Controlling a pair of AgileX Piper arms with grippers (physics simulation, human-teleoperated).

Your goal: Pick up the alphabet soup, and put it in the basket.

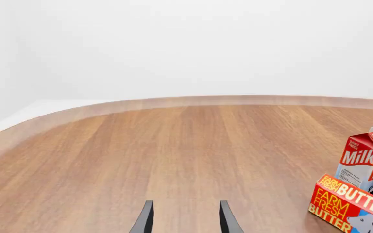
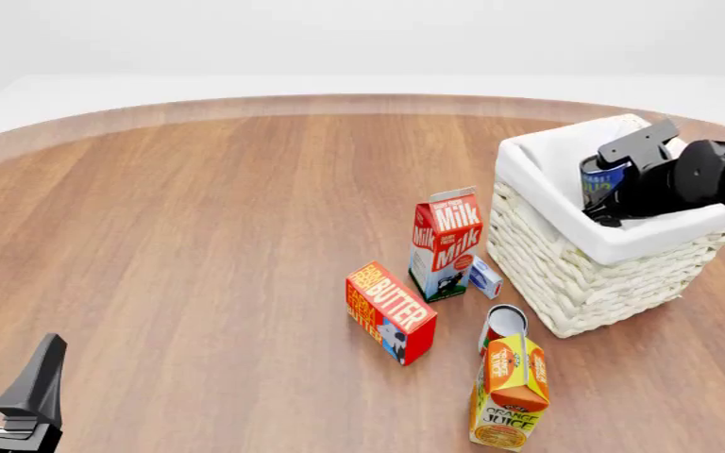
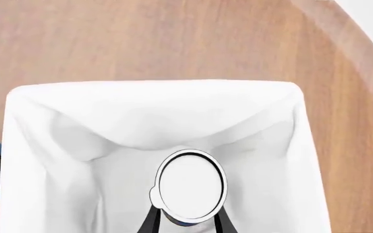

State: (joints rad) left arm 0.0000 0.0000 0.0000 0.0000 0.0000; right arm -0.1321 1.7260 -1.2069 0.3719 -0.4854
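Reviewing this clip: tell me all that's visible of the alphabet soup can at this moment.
The alphabet soup is a small cylindrical can; the right wrist view shows its pale round top with a dark rim. The front view shows only a sliver of blue label with yellow marks. It is held upright between the fingers of the right gripper, over the white-lined inside of the basket. Whether it touches the lining cannot be told.

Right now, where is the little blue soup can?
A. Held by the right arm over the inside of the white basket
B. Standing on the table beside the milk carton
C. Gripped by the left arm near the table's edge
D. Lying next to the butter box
A: the right gripper has its jaws closed on the soup can, above the cloth lining of the basket.
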